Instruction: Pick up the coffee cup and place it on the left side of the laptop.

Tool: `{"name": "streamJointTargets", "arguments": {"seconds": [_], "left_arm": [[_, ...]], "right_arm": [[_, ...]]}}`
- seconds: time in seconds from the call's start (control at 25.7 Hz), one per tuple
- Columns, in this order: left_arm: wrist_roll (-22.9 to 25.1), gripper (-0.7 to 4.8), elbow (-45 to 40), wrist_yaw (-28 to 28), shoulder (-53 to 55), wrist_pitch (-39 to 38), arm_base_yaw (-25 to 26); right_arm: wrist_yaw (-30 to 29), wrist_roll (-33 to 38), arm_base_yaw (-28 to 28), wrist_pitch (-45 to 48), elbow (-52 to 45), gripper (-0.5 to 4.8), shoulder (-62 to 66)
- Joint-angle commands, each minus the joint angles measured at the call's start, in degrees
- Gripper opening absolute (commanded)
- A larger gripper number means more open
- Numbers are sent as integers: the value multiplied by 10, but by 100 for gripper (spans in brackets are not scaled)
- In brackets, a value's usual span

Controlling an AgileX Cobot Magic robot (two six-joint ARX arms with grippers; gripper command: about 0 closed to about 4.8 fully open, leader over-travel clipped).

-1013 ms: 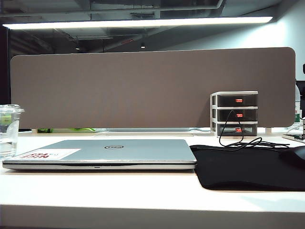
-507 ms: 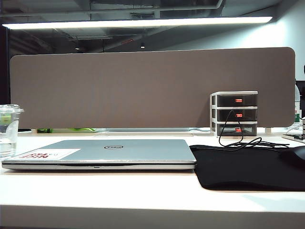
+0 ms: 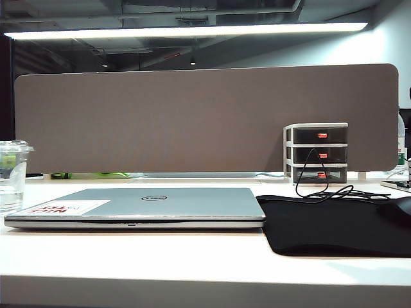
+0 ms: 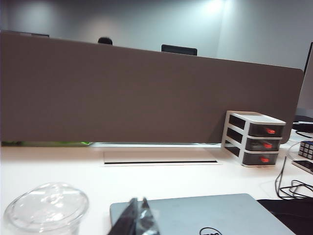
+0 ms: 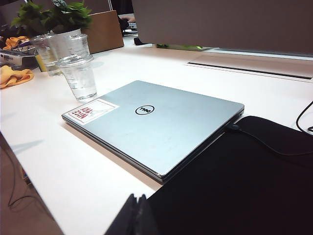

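Observation:
The coffee cup (image 3: pixel 13 176), clear plastic with a clear lid, stands upright on the white desk just left of the laptop's (image 3: pixel 160 204) left end. The silver Dell laptop lies closed. Neither gripper shows in the exterior view. In the left wrist view my left gripper (image 4: pixel 138 200) is shut and empty, seen against the laptop's (image 4: pixel 215 215) far left corner, with the cup's lid (image 4: pixel 46 208) beside it and apart. In the right wrist view my right gripper (image 5: pixel 137 197) is shut and empty, at the edge of the black mouse pad (image 5: pixel 244 181), well back from the laptop (image 5: pixel 156 125) and cup (image 5: pixel 78 76).
A brown partition (image 3: pixel 205 119) closes the desk's far side. A small three-drawer unit (image 3: pixel 316 153) with a black cable (image 3: pixel 321 189) stands at the back right. The black mouse pad (image 3: pixel 334 224) lies right of the laptop. A potted plant (image 5: pixel 54 17) and a yellow cloth (image 5: pixel 12 76) lie beyond the cup.

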Motion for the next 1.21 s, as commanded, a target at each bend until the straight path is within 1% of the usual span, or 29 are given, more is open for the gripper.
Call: {"name": "streamJointTargets", "arguments": {"seconds": [0.04,0.12,0.23,0.31,0.35,0.47,0.58,0.7,0.78,0.82,0.86,0.9,0.97,1.05,1.21], "left_arm": [[23,-6,0,-29,0,-39,-10],[39,-6,0,-39,0,-80,-23],[65,-6,0,-45,0,-115,-44],[80,-6,0,-60,0,-130,-57],[85,-6,0,-69,0,-135,-62],[105,-6,0,-109,0,-147,-78],[108,-6,0,-145,0,-148,-91],[121,-6,0,-155,0,-148,-96],[120,-6,0,-156,0,-146,-96],[121,-6,-1,-167,0,-139,-104],[122,-6,-1,-177,0,-136,-112],[137,-6,-1,-194,0,-130,-136],[150,-6,-1,-208,0,-129,-160],[174,-6,-1,-254,0,-130,-210],[192,-6,-1,-300,0,-142,-242]], "right_arm": [[37,-2,0,10,-3,-1,-1],[78,-3,0,10,-3,-1,-1],[132,-5,0,13,-3,-1,-1],[186,-16,0,19,-3,-1,-1],[200,-21,0,22,-3,-1,-1],[271,-35,0,32,-3,-1,-1],[320,-37,0,38,-3,-1,-1],[348,-47,0,37,-3,-1,-1],[369,-63,0,38,-3,-1,-1],[390,-67,0,38,-3,-1,-1],[398,-67,0,38,-3,-1,-1],[408,-67,0,38,-3,-1,-1],[409,-67,0,38,-3,-1,-1],[410,-67,0,37,-3,-1,-1],[426,-75,0,40,-3,-1,-1]]}}
